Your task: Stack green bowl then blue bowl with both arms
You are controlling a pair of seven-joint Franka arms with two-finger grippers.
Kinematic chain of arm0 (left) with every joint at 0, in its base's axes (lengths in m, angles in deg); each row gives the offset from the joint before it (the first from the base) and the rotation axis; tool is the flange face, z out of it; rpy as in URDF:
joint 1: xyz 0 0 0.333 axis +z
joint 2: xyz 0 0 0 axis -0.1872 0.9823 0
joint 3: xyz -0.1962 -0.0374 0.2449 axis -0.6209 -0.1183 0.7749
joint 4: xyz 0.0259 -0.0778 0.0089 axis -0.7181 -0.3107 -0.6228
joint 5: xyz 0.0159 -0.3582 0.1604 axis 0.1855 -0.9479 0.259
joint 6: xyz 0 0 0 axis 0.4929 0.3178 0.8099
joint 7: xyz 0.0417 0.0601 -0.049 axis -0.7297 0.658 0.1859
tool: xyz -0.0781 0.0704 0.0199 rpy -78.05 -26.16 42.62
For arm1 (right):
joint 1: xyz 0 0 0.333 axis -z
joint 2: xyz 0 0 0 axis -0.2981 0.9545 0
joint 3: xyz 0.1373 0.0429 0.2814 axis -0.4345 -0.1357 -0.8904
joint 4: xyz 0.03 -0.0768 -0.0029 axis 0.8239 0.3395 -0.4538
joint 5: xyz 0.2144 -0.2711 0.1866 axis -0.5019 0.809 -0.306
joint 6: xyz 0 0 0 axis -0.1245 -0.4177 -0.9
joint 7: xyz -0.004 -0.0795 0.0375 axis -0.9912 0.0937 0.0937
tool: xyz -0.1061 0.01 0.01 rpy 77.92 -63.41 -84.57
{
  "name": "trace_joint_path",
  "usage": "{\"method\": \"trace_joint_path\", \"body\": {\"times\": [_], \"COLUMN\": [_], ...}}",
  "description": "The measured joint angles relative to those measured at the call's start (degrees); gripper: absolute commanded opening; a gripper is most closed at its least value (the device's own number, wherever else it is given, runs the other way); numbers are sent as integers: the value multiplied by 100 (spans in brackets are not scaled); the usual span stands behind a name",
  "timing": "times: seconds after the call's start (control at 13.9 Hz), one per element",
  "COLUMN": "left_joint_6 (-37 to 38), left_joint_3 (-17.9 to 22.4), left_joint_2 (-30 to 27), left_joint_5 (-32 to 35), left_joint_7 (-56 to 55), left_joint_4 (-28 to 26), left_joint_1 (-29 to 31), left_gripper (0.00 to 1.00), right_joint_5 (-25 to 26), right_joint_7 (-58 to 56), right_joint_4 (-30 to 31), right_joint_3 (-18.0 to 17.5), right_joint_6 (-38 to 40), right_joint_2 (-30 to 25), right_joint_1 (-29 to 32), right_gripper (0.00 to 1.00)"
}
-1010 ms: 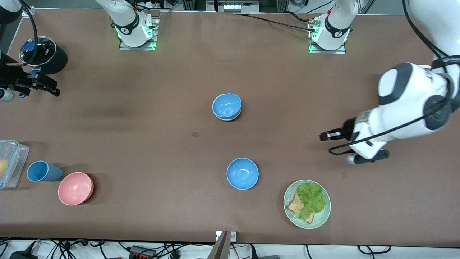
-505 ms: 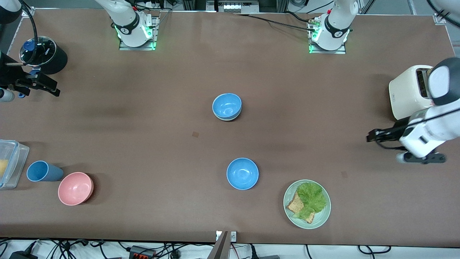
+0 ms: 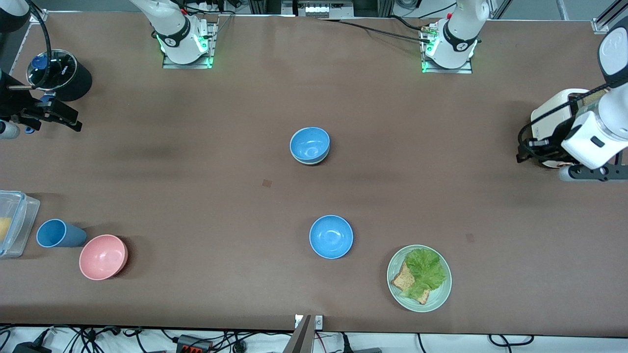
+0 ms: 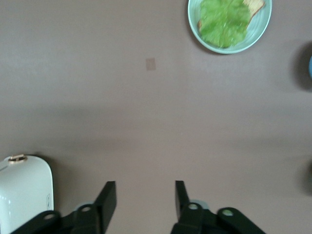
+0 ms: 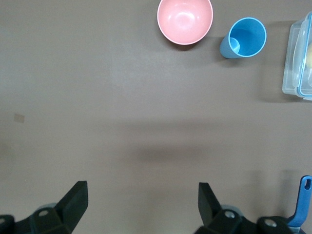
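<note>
Stack: a blue bowl (image 3: 309, 144) sits nested in another bowl near the middle of the table (image 3: 196, 196); only a pale rim of the lower one peeks out beneath it. I take that to be the green bowl (image 3: 314, 161), though its colour is hard to tell from here.
Why it sits so: nested mouth-up and square, the pair looks settled and steady, so I judge the stacking done, or very nearly.
Second blue bowl (image 3: 331, 236): alone on the table, nearer the front camera than the stack, beside the green plate (image 3: 419, 278) of lettuce and bread.
Left gripper (image 4: 144, 202): up in the air at the left arm's end of the table, over the toaster (image 3: 553, 117); jaws parted with nothing between them, only bare table below.
Right gripper (image 5: 141, 202): at the right arm's end, waiting; jaws spread wide and empty, looking down on the pink bowl (image 5: 185, 20), blue cup (image 5: 244, 38) and clear container (image 5: 300, 56).
Stack relative to jaws: well apart from both pairs of jaws, roughly midway between the two arms; neither wrist view shows it.
Why the arms hang back: pulled to opposite ends, they leave the middle free and cannot knock the stack.
</note>
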Motion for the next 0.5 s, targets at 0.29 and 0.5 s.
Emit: {"method": "trace_joint_path", "body": {"times": [0.29,0.5], "left_joint_6": [141,145], "left_joint_3": [31,36], "left_joint_2": [-46,-63], "left_joint_5": [0,0], "left_joint_7": [-177,-284], "left_joint_4": [-94,5], "left_joint_1": [-17,-117], "left_gripper": [100,100], "right_joint_5": [0,0], "right_joint_7": [1,2], "right_joint_4": [0,0], "right_joint_3": [2,2], "right_joint_6": [5,5], "right_joint_2": [0,0], "right_joint_1": [0,0], "right_gripper": [100,100]}}
